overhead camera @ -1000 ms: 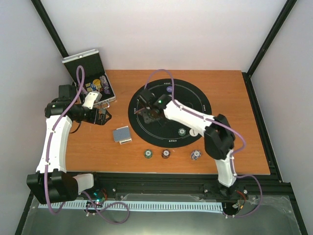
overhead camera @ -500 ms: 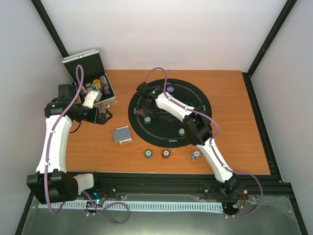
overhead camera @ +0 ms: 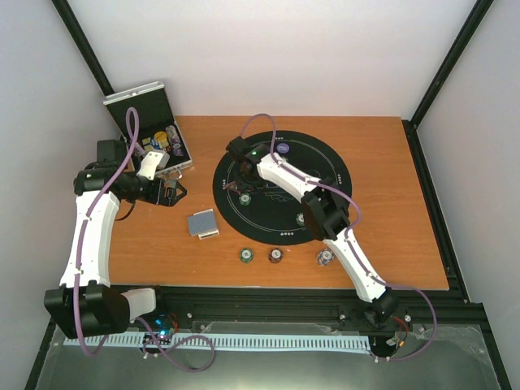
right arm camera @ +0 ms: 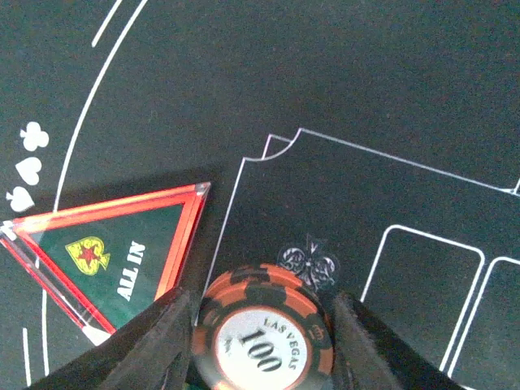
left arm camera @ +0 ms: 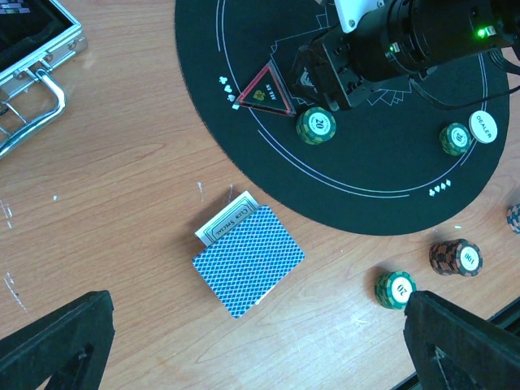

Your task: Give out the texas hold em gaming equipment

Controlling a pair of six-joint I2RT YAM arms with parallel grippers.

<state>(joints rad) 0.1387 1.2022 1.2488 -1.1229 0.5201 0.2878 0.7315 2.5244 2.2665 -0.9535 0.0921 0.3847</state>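
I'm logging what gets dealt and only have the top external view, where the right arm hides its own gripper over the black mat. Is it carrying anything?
Observer: Not any more. In the right wrist view the right gripper is opening around an orange chip marked 100.
Operator: What's next to it?
Observer: A red-edged triangular ALL IN marker lies just left of the chip in that view.
Operator: And the other arm?
Observer: The left gripper is wide open, with nothing between its fingers.
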